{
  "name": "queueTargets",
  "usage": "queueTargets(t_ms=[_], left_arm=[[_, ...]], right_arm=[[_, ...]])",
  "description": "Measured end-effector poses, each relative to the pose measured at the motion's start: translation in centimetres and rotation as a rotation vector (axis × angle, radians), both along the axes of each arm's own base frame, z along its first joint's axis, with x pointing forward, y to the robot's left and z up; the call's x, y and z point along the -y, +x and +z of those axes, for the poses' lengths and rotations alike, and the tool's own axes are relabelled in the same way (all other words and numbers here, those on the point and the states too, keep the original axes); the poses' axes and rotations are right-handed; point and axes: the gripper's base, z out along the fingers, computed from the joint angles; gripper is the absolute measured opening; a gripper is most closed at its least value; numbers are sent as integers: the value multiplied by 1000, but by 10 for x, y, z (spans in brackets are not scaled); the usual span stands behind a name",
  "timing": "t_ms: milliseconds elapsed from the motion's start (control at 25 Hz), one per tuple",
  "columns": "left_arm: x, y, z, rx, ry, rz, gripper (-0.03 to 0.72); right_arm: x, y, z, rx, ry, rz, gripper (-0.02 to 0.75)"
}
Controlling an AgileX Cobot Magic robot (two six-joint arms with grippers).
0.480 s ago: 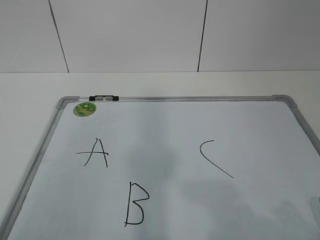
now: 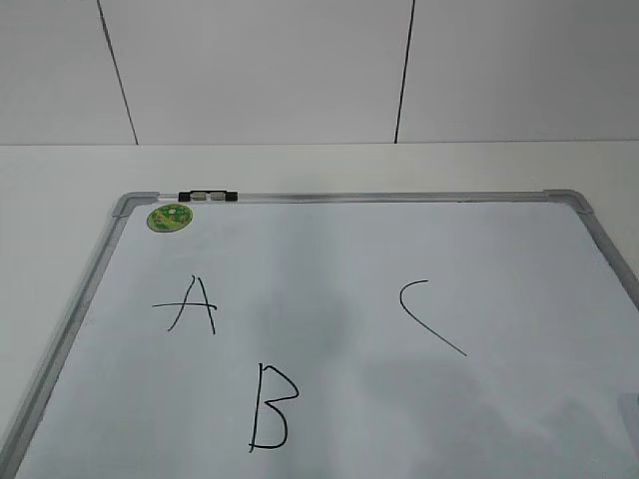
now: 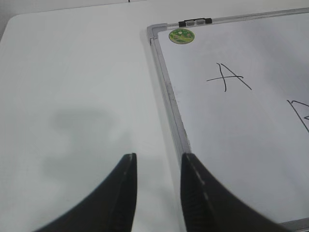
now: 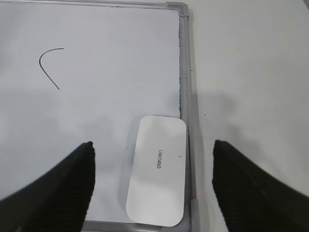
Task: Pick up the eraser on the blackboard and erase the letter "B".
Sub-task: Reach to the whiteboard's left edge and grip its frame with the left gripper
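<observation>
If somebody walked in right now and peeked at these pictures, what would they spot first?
Probably the big blackboard lying flat on the table, with a black "A" near its left side, the letter "B" lower down, and a curved "C" to the right. Next, the eraser lying by the board's right frame, straight ahead of the wide-open right gripper. A round green sticker brightens the top-left corner.

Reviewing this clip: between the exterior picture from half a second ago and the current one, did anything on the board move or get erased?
Nothing visibly changed. The blackboard, the letter "B", the "A", the "C" and the green sticker lie as before, and no arm has come into the exterior view.
</observation>
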Motion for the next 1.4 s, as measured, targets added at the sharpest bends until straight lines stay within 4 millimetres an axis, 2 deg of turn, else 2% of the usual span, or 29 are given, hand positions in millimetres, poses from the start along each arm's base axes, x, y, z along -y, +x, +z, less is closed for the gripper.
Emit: queueTargets(t_ms=[400,600,960,1200,1400], left_arm=[[0,0,0,0,0,0,235],[3,0,0,-2,-28,-19,235],[9,2,2,-15,-89,-59,235],[12,28,4,-161,-100,-58,239],[9,58,17,-310,-44,-32,239]], right_arm=[[0,3,3,-18,0,0,584],[0,20,9,-146,74,-53,584],[-1,62,18,-438,146,-110,584],[-4,84,18,-550,180,-112,584],[-8,97,11,-641,230,-116,584]])
